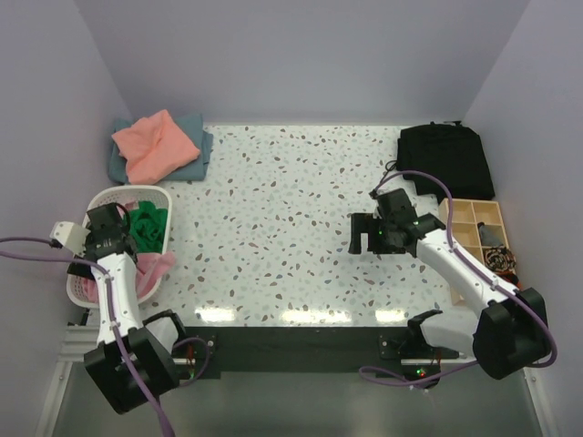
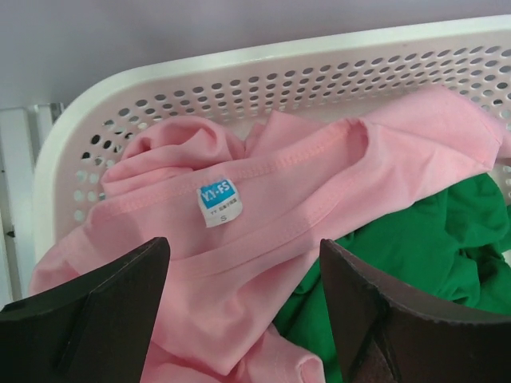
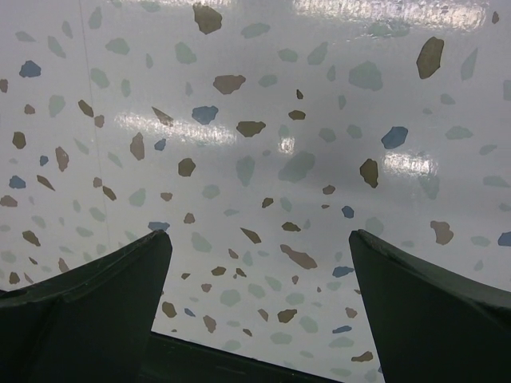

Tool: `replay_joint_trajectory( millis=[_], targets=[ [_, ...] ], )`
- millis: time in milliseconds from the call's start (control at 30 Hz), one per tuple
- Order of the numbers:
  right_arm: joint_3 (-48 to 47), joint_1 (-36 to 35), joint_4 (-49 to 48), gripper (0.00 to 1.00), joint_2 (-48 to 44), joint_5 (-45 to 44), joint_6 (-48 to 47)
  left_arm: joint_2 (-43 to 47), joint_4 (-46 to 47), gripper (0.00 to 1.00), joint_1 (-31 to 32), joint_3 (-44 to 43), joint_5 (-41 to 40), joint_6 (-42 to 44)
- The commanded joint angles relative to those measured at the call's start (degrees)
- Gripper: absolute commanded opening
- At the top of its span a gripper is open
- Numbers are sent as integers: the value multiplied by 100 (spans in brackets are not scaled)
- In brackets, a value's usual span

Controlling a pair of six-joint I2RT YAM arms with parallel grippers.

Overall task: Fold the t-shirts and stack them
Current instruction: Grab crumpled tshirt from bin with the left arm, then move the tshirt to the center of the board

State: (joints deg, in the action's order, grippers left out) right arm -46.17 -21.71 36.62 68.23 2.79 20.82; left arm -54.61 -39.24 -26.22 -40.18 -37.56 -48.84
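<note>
The light pink t-shirt (image 2: pixel 319 183) lies crumpled in a white perforated laundry basket (image 2: pixel 239 76), neck side up. Its small blue-and-white neck label (image 2: pixel 217 201) shows just under the collar seam. In the top view, part of the pink cloth (image 1: pixel 157 269) spills over the basket's right rim. The bright green t-shirt (image 2: pixel 415 247) is bunched beside it in the same basket, partly tucked under the pink one. From above, the green (image 1: pixel 148 226) fills the basket's far right part.

The left gripper (image 2: pixel 243 255) hangs over the basket directly above the pink shirt. Its two dark fingers (image 2: pixel 104 311) are spread wide with nothing between them, and the wrist view does not settle whether they touch the cloth.

Beyond the basket's far rim (image 1: pixel 137 191), at the far corner of the surface (image 1: pixel 291 200), the salmon-orange t-shirt (image 1: pixel 157 146) rests loosely folded on top of the grey-blue t-shirt (image 1: pixel 196 125), whose edges show around it.

Well across from the basket, over bare speckled surface (image 3: pixel 255 120), the right gripper (image 1: pixel 363 235) points toward the basket's side. Its fingers (image 3: pixel 88 311) are also spread wide and hold nothing.

At the corner farthest from the basket lies a black folded cloth item (image 1: pixel 446 157). Just nearer than that, along the same edge, sits a wooden compartment tray (image 1: pixel 478 218) with some small dark things in one section, too small to identify.
</note>
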Motion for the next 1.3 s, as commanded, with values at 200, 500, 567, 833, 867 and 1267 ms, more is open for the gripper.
replay_joint_trajectory(
  millis=[200,500,567,833,867,1267],
  targets=[
    [-155,9,12,99,41,161,-69,-1024,1147,75,-840,-200,1426,778],
    [-24,9,-225,98,209,257,-43,-1245,1595,0,-1087,-174,2218,1140],
    [12,1,-269,98,252,258,-52,-1158,1569,0,-1087,-270,2236,1192],
    [65,9,-550,98,498,398,-43,-33,1333,0,-1078,-1332,3103,1965],
    [56,9,-586,98,568,424,-52,37,1288,0,-1087,-1700,3375,2036],
    [-138,9,-744,95,640,574,45,346,2656,0,-317,-2995,7752,1272]
  ],
)
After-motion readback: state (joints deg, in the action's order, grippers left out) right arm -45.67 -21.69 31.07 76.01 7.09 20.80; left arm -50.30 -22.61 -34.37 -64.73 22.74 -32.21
